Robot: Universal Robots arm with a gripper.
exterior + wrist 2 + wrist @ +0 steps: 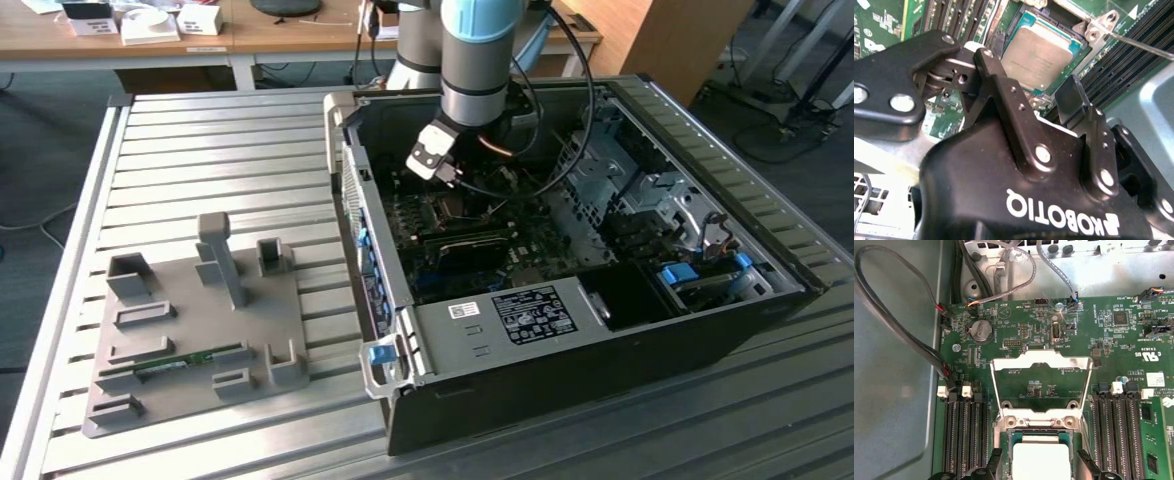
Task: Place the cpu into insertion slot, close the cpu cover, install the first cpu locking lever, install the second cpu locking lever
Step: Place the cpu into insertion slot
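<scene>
The black two-fingered gripper is spread wide and holds nothing: in the first wrist view its fingertips stand on either side of the small flat square cpu with the silvery-grey metal top, each just outside the chip's edges and apart from it. The cpu lies flat in the square metal-rimmed insertion slot on the dark green motherboard. In the second wrist view the gripper hangs low over the chip, with one blunt black finger beside the socket's corner. The thin silvery-bronze square cpu cover is swung open on its hinge and lies back on the far side of the socket, bare board showing through its window. Long black ribbed memory slots run close along both flanks of the socket, leaving the fingers narrow room. A thin bright metal lever rod stands off past one corner. Grey and black cables loop along the board's edge by the smooth grey case wall. In the exterior view the gripper reaches down inside the open black computer case, which lies on a ribbed aluminium table; a grey moulded fixture plate lies well apart on the exterior view's left
</scene>
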